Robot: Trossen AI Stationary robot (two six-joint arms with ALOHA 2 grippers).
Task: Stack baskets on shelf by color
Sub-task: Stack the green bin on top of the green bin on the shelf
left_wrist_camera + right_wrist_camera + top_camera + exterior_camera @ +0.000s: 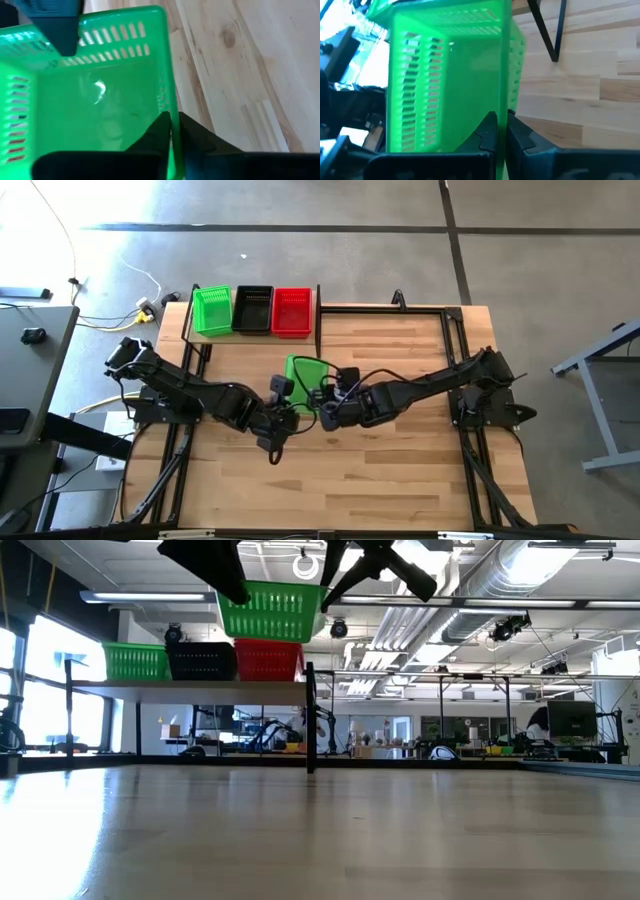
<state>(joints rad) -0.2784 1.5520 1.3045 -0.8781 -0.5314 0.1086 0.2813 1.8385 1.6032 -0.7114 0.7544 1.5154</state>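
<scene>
A bright green mesh basket hangs above the table, no label readable. The left claw and right claw each pinch a rim. Green, black and red baskets sit on the shelf, apparently stacked.

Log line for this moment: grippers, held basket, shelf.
left gripper: shut on green basket rim | right gripper: shut on same basket | basket: aloft | shelf: green, black, red stacks
</scene>
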